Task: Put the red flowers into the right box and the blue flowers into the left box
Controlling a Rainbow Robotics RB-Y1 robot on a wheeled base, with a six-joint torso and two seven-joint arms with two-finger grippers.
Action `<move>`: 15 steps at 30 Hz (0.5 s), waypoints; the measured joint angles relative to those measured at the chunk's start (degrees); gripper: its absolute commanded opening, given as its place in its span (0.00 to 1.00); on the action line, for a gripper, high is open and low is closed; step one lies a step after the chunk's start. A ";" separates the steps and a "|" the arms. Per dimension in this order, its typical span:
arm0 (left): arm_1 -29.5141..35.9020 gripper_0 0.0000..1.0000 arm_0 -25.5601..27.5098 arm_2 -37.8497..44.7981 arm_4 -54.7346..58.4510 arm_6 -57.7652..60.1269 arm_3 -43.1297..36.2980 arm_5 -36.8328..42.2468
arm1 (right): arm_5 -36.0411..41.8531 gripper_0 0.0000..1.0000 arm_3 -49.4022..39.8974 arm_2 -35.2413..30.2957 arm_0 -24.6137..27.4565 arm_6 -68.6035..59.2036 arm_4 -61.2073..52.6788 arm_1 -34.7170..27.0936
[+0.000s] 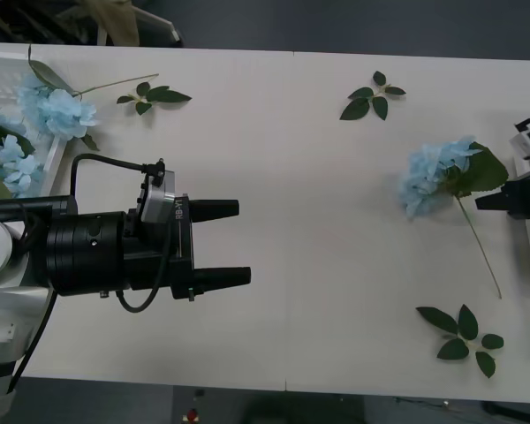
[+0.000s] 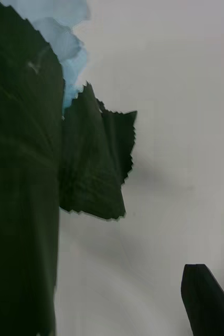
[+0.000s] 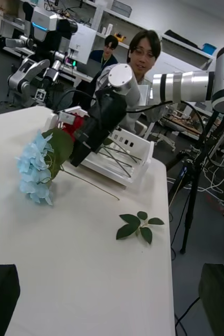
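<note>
White table bears one light, floppy blue flower, best pinched at its stem; right gripper closes there, left gripper open, empty.

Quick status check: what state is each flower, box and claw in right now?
Blue flower: lying on the table, out of both boxes, right claw at its leaves.
Two blue flowers: in the left box.
Red flower: in the right box.
Left claw: open, holding nothing.
Right claw: at the flower's leaves.
</note>
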 measured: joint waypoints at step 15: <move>0.03 1.00 0.00 0.00 0.00 0.00 0.00 0.00 | -5.52 0.75 -2.27 10.17 -0.18 -3.39 0.72 4.24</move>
